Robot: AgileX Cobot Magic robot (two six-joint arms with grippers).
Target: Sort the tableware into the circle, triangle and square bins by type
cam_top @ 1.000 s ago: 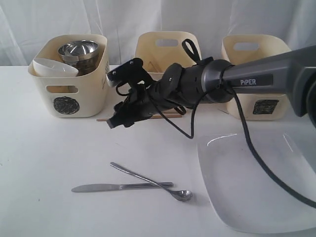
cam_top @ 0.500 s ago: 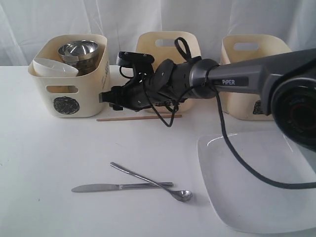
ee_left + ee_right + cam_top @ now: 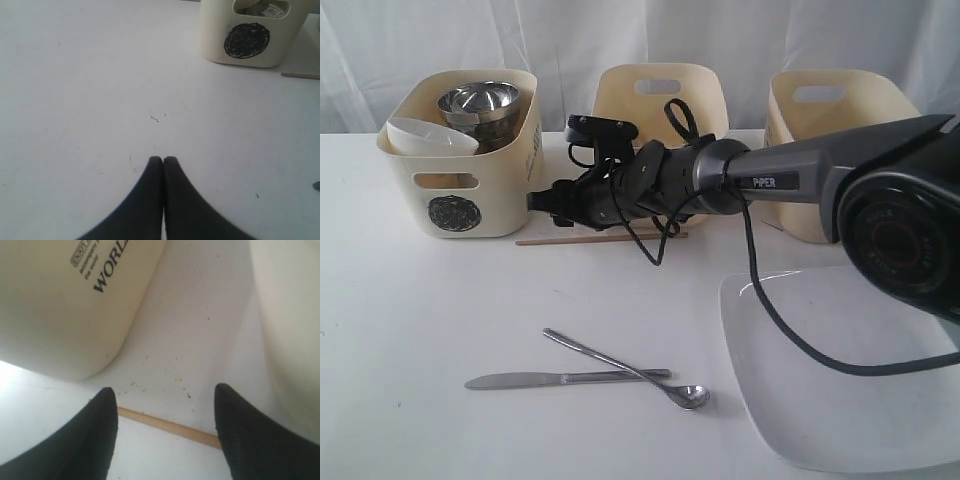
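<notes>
One chopstick (image 3: 170, 426) lies under the wide right gripper (image 3: 165, 388), circle tub (image 3: 60, 300) alongside.

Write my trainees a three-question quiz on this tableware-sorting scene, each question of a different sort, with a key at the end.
1. True or false: the right pincer is shut on the chopstick.
2. Which mark fronts the bin holding the steel bowls and the white bowl? A circle; B triangle; C square.
3. Fill in: the spoon lies across the ____.
Key: 1 false, its jaws stand open; 2 A; 3 knife.
</notes>
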